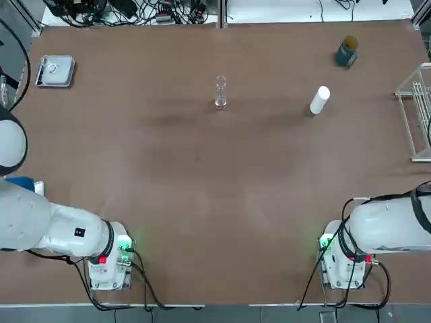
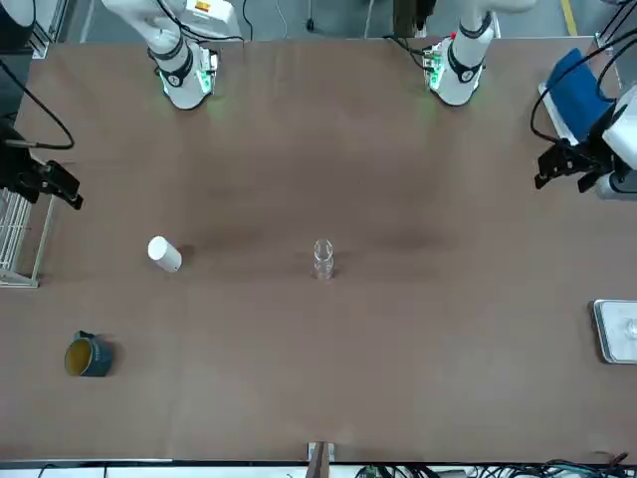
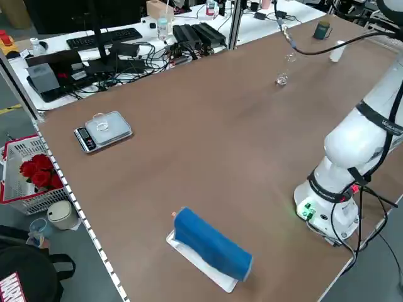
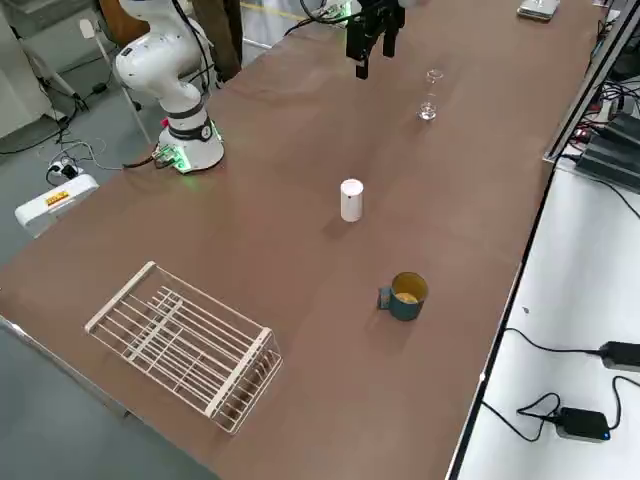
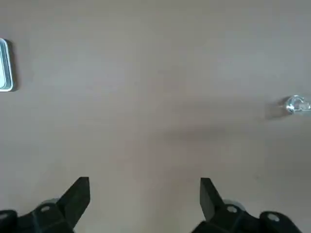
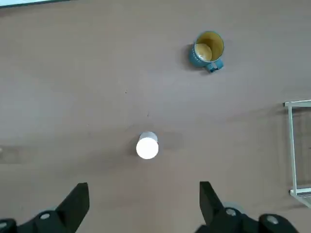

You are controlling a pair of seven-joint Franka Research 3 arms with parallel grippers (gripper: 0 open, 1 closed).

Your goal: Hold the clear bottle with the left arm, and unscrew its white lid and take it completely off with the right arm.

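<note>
Lid (image 1: 320,100) already off, standing on table (image 1: 202,202), well apart from bottle (image 1: 220,92). Left claw (image 5: 145,194) spread wide, empty, bottle far off. Right claw (image 6: 144,196) spread wide, empty, above lid. Looks done.

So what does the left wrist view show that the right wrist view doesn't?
Only the left wrist view shows the small clear glass bottle, uncapped, and an edge of the grey metal scale. Only the right wrist view shows the white cylindrical lid, the teal mug and the white wire rack. Both show the brown table and an open gripper over it.
</note>
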